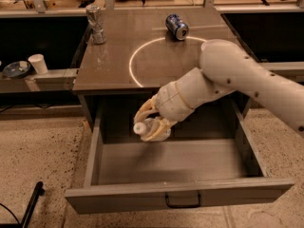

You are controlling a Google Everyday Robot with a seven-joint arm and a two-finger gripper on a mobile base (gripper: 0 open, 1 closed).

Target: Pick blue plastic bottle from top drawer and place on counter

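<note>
Jaws clamped around the blue plastic bottle (142, 128) hold it tilted over the open top drawer (180, 194), just below the bench (156, 65) front edge, so if you lift straight up it may clip that edge and twist out of your grip.

The hand (150, 123) grips the bottle (139, 128), white cap pointing left, above the open drawer (118, 198), just below the worktop (109, 61) edge.

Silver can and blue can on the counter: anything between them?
Only bare counter, in the camera view. The gripper is lower, over the top drawer, shut on the blue plastic bottle.
</note>
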